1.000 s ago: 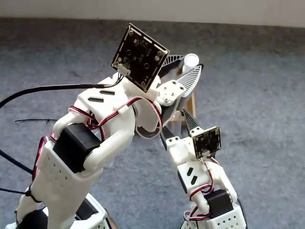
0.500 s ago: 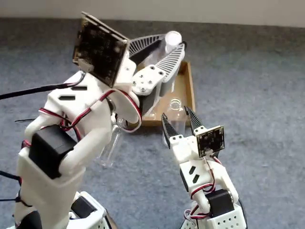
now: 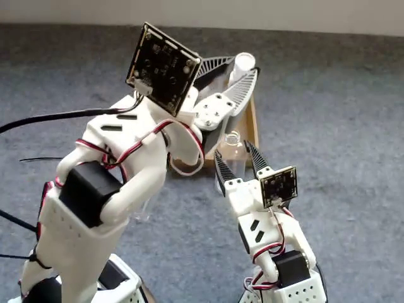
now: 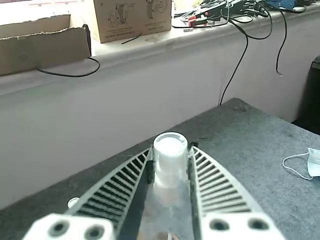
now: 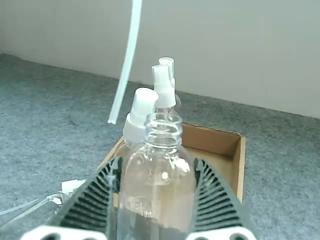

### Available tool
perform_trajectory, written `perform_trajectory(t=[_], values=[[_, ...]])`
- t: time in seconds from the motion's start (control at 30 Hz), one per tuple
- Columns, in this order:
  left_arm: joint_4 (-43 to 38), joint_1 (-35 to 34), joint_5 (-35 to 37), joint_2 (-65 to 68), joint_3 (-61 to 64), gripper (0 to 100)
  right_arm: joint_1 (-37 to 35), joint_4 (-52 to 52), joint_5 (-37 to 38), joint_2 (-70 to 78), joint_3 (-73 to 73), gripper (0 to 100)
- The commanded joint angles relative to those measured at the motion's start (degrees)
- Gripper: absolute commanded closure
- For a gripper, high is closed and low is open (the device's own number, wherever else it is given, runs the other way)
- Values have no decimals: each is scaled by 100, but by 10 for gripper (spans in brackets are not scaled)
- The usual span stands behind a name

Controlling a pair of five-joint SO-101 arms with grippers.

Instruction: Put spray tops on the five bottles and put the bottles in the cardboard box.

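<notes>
My left gripper (image 3: 240, 71) is raised over the cardboard box (image 3: 254, 124) and is shut on a white spray top (image 3: 243, 62). The left wrist view shows the spray top's cap (image 4: 170, 152) squeezed between the fingers. Its thin dip tube (image 5: 125, 60) hangs down beside the open neck of a clear bottle (image 5: 157, 182). My right gripper (image 5: 156, 200) is shut on that bottle and holds it upright at the box's near edge. The same bottle (image 3: 232, 150) stands between the right gripper's (image 3: 238, 163) black fingers. Three bottles with spray tops (image 5: 141, 112) stand inside the box (image 5: 222, 145).
Grey carpet covers the table. A loose spray top with its tube (image 5: 64, 189) lies left of the box. A face mask (image 4: 309, 165) lies far to one side. The left arm's body hides much of the box in the high view.
My left gripper swung the spray top up and left, then came back right and down over the bottle. The right gripper has stayed put.
</notes>
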Motion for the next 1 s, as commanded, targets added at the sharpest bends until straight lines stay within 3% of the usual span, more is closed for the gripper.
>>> perform_trajectory(t=[0.0, 0.5, 0.97], values=[[-440, -22, -44, -4, 189, 896, 57, -22, -35, -75, -75, 995], [-967, -66, -44, 602, -57, 896, 57, -13, -18, -75, -66, 995], [-923, -66, -44, 1112, -637, 896, 84, -13, -18, -84, -66, 995]])
